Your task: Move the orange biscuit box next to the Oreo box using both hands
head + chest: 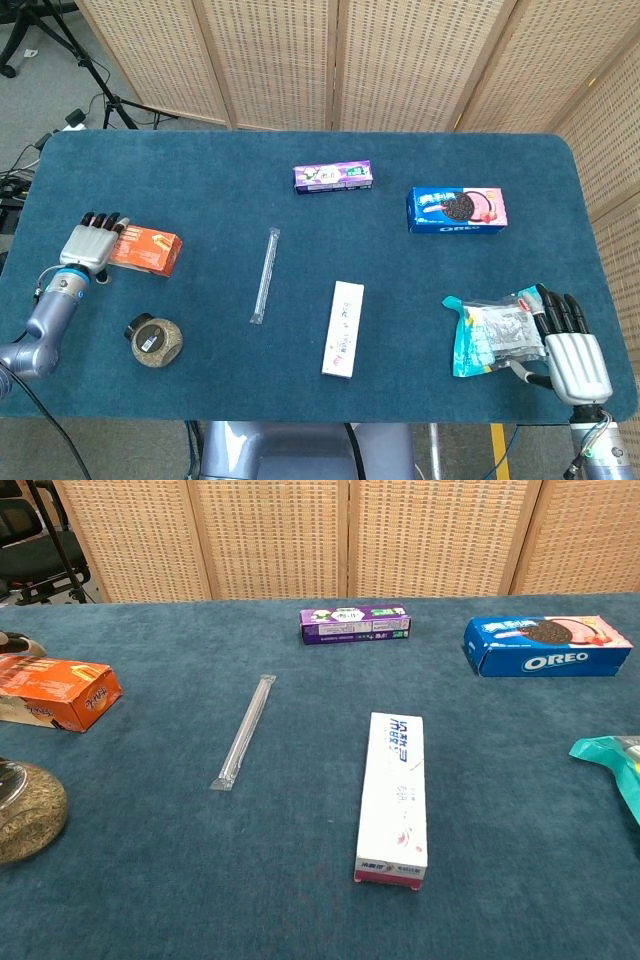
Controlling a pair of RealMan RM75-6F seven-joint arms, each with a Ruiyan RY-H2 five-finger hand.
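Head view, orange box: the orange box point(146, 250) lies near the table's left edge, well apart from the Oreo box point(457, 209) at the far right.
Head view, left hand: the left hand point(88, 245) lies over the box's left end, fingers straight and touching it from above; no grip is closed on it yet, so I read the hand as apart and empty.
Head view, right hand: the right hand point(572, 352) hovers flat, fingers apart, at the near right corner, just beside a teal snack bag point(492, 334), holding nothing.
Head view, path: a straw point(264, 275) and a white carton point(343, 328) lie between the two boxes; a purple box point(333, 177) sits beyond them.
Chest view, orange box: the box point(52, 692) shows at the left edge, with dark fingertips point(22, 642) just visible behind it; a round jar point(28, 810) sits nearby.
Chest view, advice: wrap the fingers round the narrow sides before lifting, carry high over the straw, and hand over mid-table.
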